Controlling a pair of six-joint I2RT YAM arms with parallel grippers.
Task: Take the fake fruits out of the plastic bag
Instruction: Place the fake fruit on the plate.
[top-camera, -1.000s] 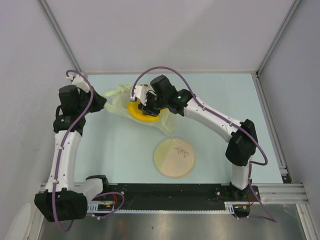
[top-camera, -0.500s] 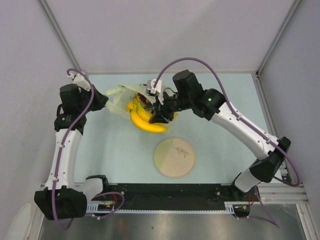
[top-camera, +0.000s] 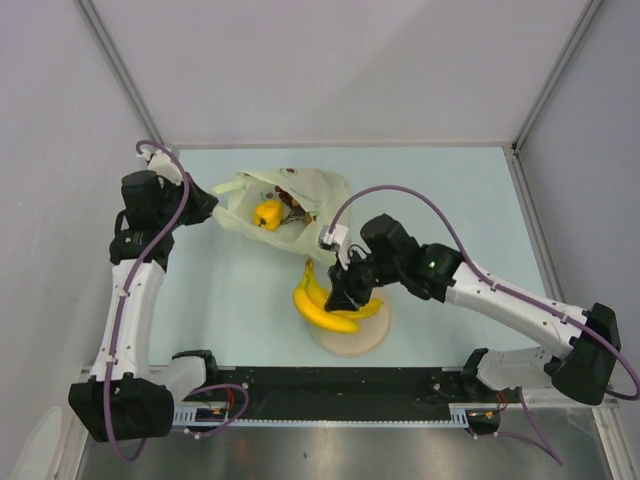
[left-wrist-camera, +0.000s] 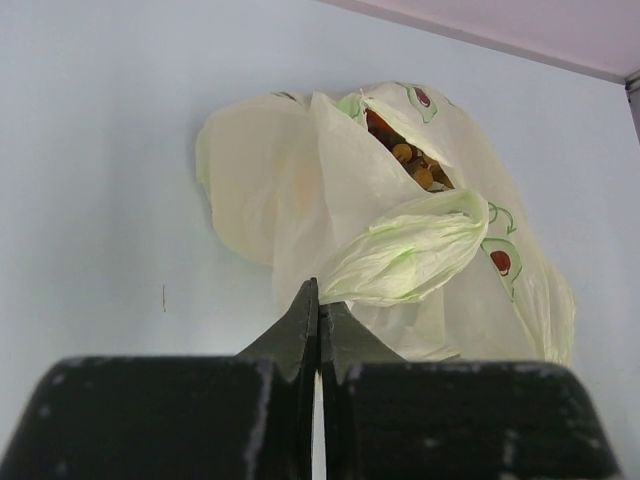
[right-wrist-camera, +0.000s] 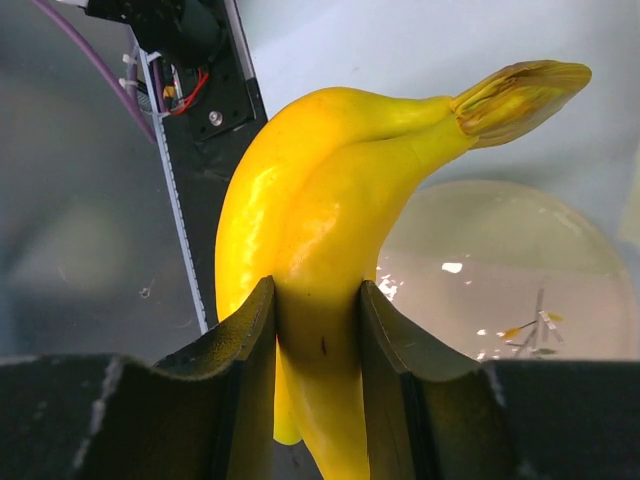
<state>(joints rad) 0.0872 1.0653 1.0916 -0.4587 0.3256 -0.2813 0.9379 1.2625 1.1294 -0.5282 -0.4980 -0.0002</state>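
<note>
Yellow banana bunch (top-camera: 322, 305) now out of bag (top-camera: 310, 186), seemingly over plate (top-camera: 366, 336).

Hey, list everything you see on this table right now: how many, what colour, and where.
plastic bag: one, translucent pale yellow-green, far left-centre of the table, mouth open
yellow pepper-like fruit: one, yellow, inside the bag's mouth
dark red fruit: one showing, dark red, in the bag beside the pepper-like piece; kind unclear
banana bunch: one, yellow, out of the bag, held over the plate's left edge
plate: one, cream, near centre of the table
table: one, pale blue, under everything
left tool: one, black, shut on the bag's left edge
right tool: one, black, shut on the banana bunch
</note>
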